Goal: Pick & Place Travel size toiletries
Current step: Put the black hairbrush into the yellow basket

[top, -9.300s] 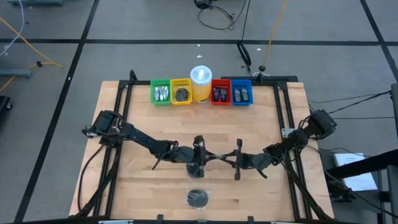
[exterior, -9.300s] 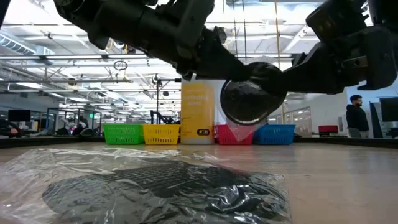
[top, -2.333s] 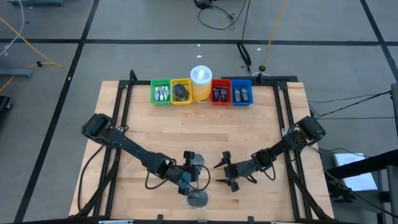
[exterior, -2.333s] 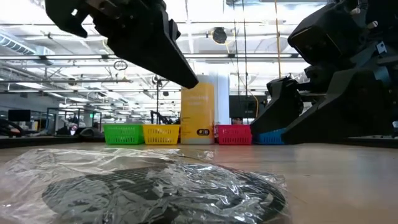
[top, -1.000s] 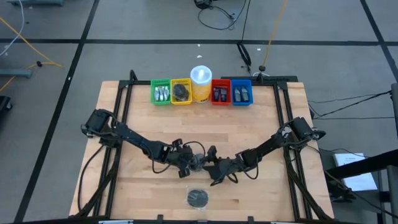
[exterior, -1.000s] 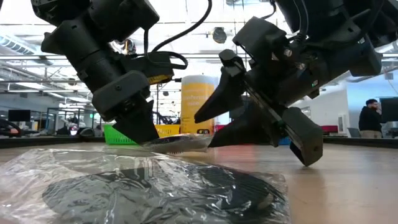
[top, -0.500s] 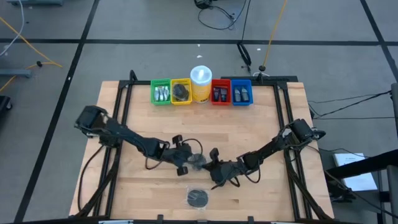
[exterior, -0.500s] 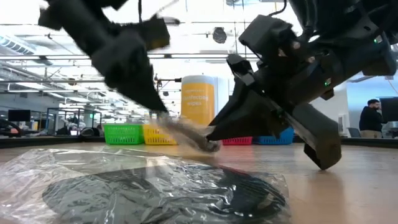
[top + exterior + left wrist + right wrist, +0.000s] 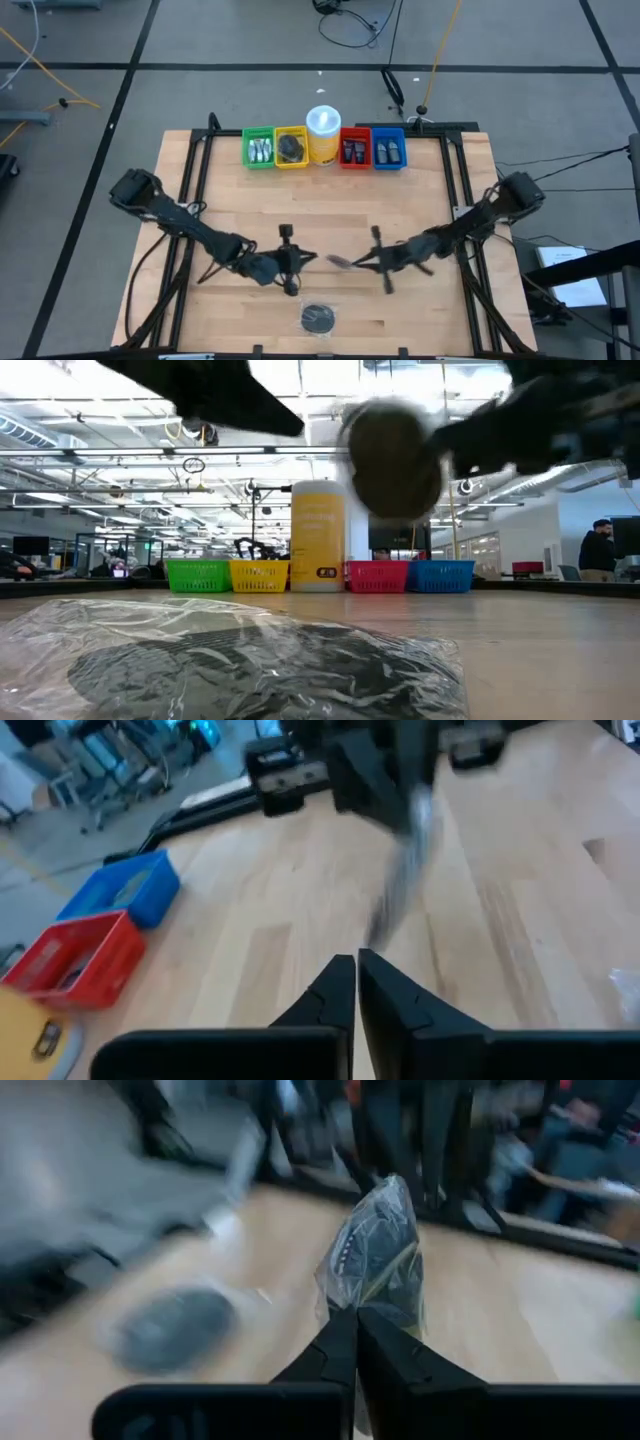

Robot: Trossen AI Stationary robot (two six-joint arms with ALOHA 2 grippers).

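My right gripper [image 9: 356,1312] is shut on a dark round disc in clear plastic wrap [image 9: 375,1245], held above the middle of the table [image 9: 339,262] and blurred in the low view [image 9: 392,458]. My left gripper [image 9: 356,958] is shut and empty, just to the disc's left [image 9: 303,262], its fingers pointing at it. A second wrapped disc [image 9: 318,318] lies flat near the table's near edge, large in the low view [image 9: 250,660]. More toiletries fill the coloured bins at the far edge. My right gripper pinches the wrapped disc between its two fingers at the disc's rim [image 9: 362,1302], plastic and disc together. The fingers come level from the table's right side. The disc stands on edge beyond the fingertips, lifted clear of the table.
At the far edge stand a green bin [image 9: 258,148], a yellow bin [image 9: 291,148], a white cylindrical container [image 9: 323,132], a red bin [image 9: 355,149] and a blue bin [image 9: 389,149]. Bare wood lies between them and the grippers. A person stands far off in the room [image 9: 603,550].
The two grippers met over the middle of the table, with the wrapped disc low between them. The left gripper has let go and drawn back toward the table's left. The right gripper has taken the disc and lifted it well clear of the table.
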